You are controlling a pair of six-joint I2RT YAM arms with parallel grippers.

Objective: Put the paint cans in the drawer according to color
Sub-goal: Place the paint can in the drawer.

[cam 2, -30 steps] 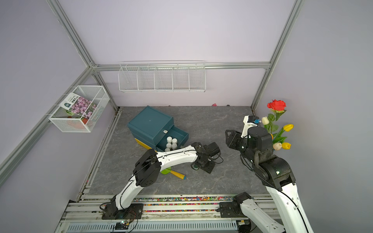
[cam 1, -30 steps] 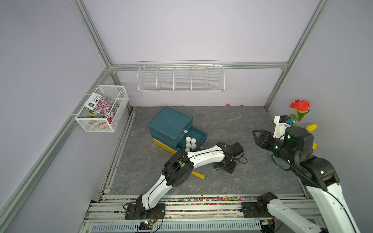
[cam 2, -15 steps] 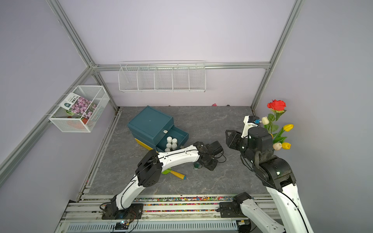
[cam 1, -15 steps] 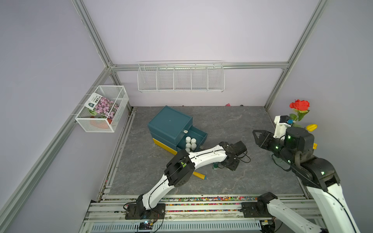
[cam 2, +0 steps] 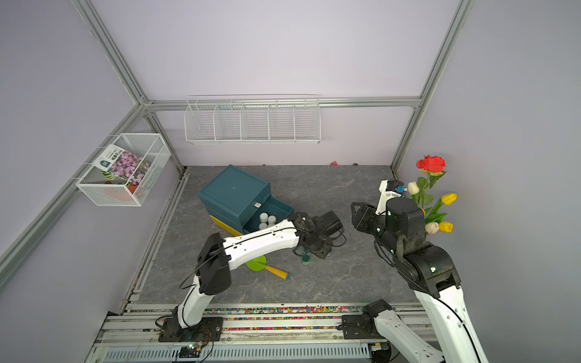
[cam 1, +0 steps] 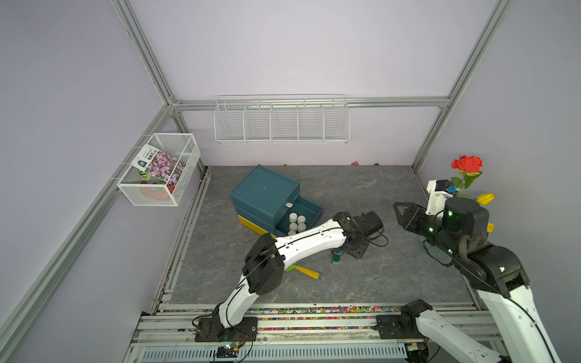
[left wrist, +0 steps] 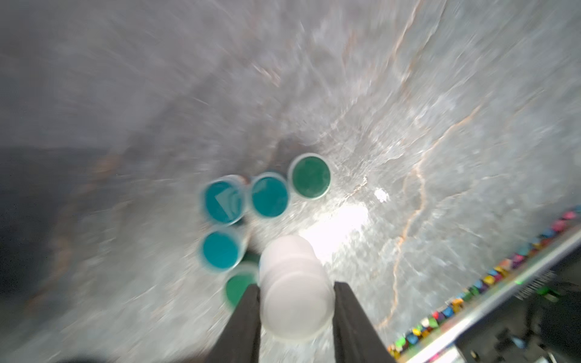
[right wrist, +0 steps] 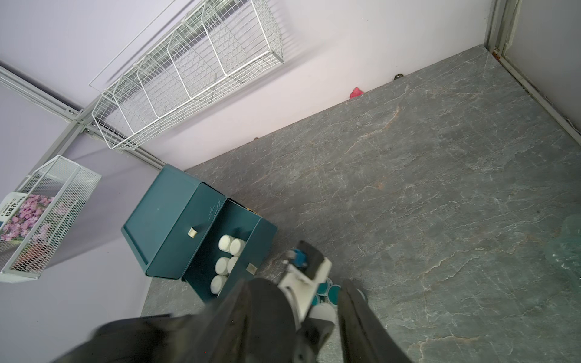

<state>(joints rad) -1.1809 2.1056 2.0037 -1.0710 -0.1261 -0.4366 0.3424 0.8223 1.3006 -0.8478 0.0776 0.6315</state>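
Note:
In the left wrist view my left gripper [left wrist: 296,287] is shut on a white-lidded paint can [left wrist: 295,301], well above the grey floor. Below it stand three blue-lidded cans [left wrist: 269,196] and two green-lidded cans [left wrist: 309,177]. In both top views the left wrist hides most of this cluster, and only one green can [cam 1: 335,259] [cam 2: 305,258] shows well. The teal drawer unit [cam 1: 264,191] [cam 2: 234,191] has one drawer [cam 1: 311,209] pulled open, with several white cans [cam 1: 295,221] [right wrist: 228,256] inside. My right gripper [cam 1: 396,212] [right wrist: 294,289] hangs open and empty to the right.
A green paddle with a yellow handle [cam 1: 303,271] lies on the floor under the left arm. Artificial flowers [cam 1: 467,166] stand at the right wall. Wire baskets [cam 1: 281,121] [cam 1: 158,169] hang on the back and left walls. A strip of coloured beads [cam 1: 314,311] runs along the front edge.
My left gripper's jaws have closed on the white can. The left wrist has moved up, and its view is blurred by motion. The right arm has stayed still.

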